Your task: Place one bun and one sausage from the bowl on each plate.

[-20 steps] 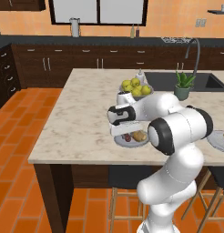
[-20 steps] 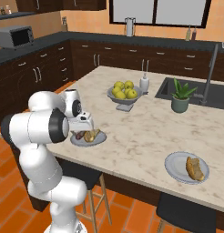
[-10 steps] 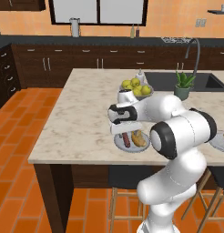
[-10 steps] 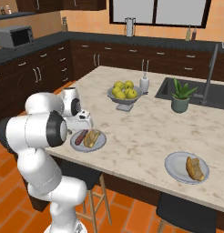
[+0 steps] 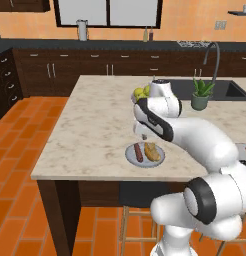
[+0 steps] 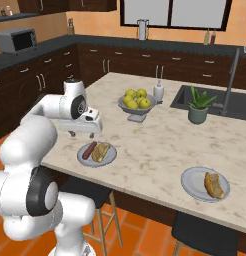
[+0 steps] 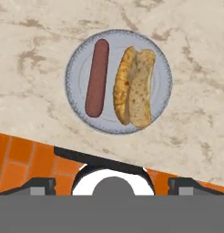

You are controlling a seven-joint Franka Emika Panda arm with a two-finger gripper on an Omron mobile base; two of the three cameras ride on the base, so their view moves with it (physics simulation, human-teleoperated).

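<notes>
Gripper (image 6: 80, 134) hangs empty with its jaws spread wide, just above the near plate (image 7: 75, 59) at the counter's front edge. On that grey plate, directly beneath the fingers, a dark red sausage (image 7: 97, 76) lies beside a split bun (image 7: 134, 86), the two parallel and barely apart. Well off to the gripper's right, a second plate (image 6: 193, 183) carries a bun (image 6: 213, 184) alone. Farther back stands a grey footed bowl (image 6: 137, 110) of yellow fruit (image 6: 135, 98). No writing can be read anywhere.
</notes>
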